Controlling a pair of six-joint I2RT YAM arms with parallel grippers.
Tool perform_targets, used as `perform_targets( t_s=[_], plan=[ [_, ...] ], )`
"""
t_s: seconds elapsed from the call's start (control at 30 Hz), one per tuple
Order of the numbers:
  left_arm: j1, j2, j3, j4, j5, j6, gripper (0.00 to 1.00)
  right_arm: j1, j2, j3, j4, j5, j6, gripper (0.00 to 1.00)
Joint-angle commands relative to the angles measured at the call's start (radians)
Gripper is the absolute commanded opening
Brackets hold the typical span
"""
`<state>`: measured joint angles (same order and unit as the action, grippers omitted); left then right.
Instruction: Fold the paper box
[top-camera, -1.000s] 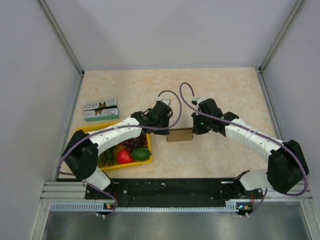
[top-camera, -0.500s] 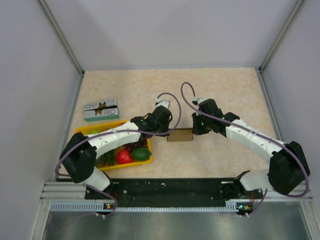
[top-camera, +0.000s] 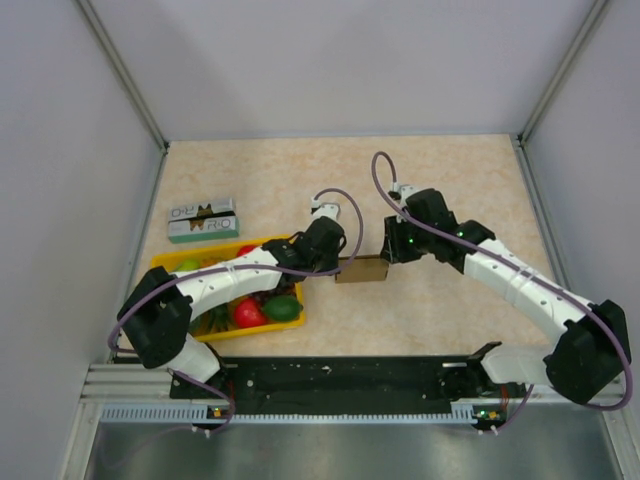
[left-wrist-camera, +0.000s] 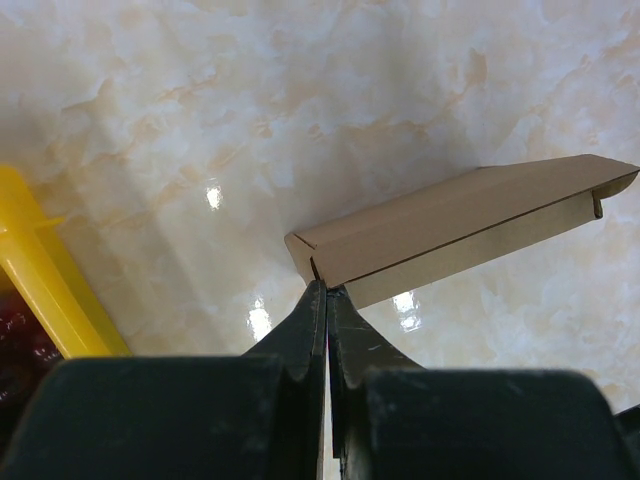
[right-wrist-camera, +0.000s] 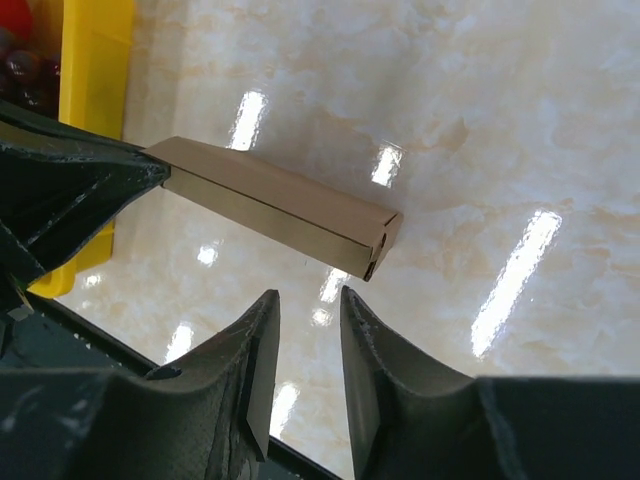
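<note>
Paper box (left-wrist-camera: 460, 215), slim, brown, end clamped in left jaws; right jaws narrowly apart

Your paper box (top-camera: 360, 270) is plain brown kraft, unprinted. The table (top-camera: 460, 170) under it is glossy beige, marbled with cream veins. To the left, the tray (left-wrist-camera: 40, 272) is bright yellow, with a red fruit (top-camera: 248, 313), a green fruit (top-camera: 283, 307) and dark purple grapes (right-wrist-camera: 22, 75). The far-left carton (top-camera: 203, 220) is printed green and white. The left gripper (left-wrist-camera: 325, 300) and right gripper (right-wrist-camera: 308, 300) are both black.
</note>
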<state>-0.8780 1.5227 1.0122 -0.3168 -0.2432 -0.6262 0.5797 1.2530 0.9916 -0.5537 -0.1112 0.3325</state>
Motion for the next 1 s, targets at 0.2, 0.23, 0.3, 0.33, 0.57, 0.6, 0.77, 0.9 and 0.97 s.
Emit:
perform_targets(
  t_s=[0.2,0.23,0.3,0.33,0.57,0.6,0.77,0.9,0.97],
  plan=[
    [-0.012,0.019,-0.030,-0.050,-0.015,0.008,0.00,-0.001,0.089,0.041,-0.035,0.016,-0.135,0.21],
    [-0.013,0.019,-0.030,-0.050,-0.016,0.010,0.00,-0.001,0.092,0.041,-0.034,0.016,-0.139,0.20],
    [-0.015,0.019,-0.029,-0.051,-0.016,0.011,0.00,-0.001,0.106,0.045,-0.029,0.019,-0.141,0.20],
    [-0.013,0.021,-0.027,-0.051,-0.016,0.013,0.00,-0.001,0.111,0.047,-0.028,0.019,-0.142,0.20],
    [-0.019,0.019,-0.023,-0.053,-0.018,0.017,0.00,-0.003,0.149,0.070,-0.026,0.030,-0.147,0.19],
    [-0.019,0.019,-0.023,-0.053,-0.019,0.019,0.00,-0.001,0.154,0.071,-0.028,0.039,-0.147,0.19],
    [-0.022,0.016,-0.021,-0.054,-0.019,0.023,0.00,-0.001,0.161,0.088,-0.020,0.054,-0.141,0.18],
    [-0.021,0.016,-0.020,-0.056,-0.021,0.025,0.00,-0.003,0.163,0.097,-0.015,0.065,-0.132,0.18],
    [-0.022,0.016,-0.020,-0.056,-0.021,0.026,0.00,-0.003,0.167,0.101,-0.012,0.059,-0.130,0.18]
  ],
)
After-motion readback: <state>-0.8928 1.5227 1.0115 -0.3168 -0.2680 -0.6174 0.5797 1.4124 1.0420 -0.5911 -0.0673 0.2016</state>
